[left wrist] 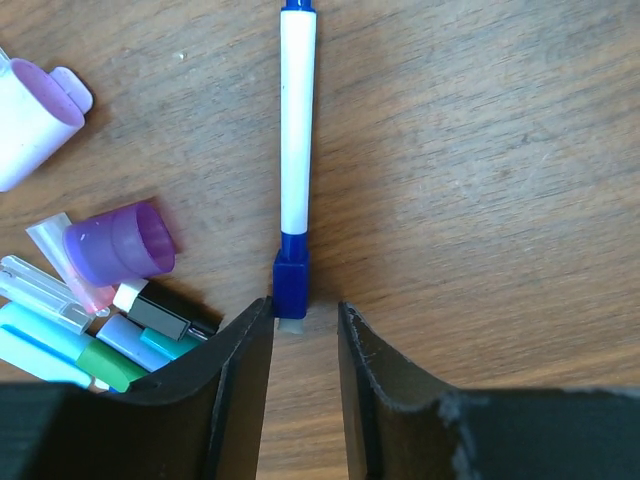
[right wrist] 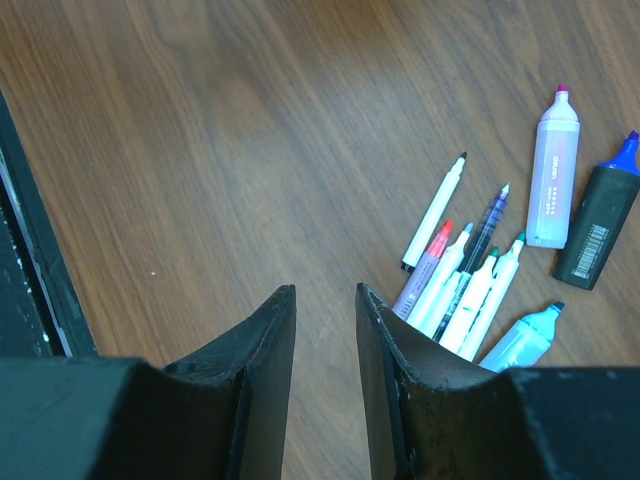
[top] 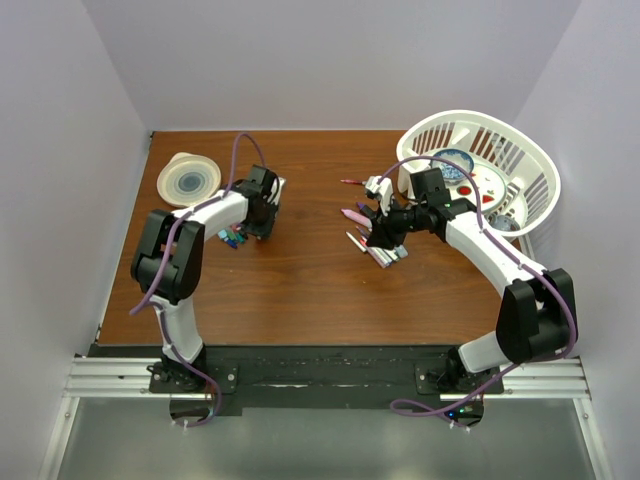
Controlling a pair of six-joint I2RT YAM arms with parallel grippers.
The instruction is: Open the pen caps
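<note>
Loose caps lie heaped at the left, just beside the left gripper. Its jaws stand narrowly apart. The blue cap of a white pen has its end just between the tips, against one finger and clear of the other, so it is not clamped.

Step in hand, as judged: seizing this cap. Next: close fully on the cap, have the barrel held, then pull straight along the pen.

The right gripper, well apart, hangs over the table, jaws slightly parted and empty, beside uncapped pens.
</note>
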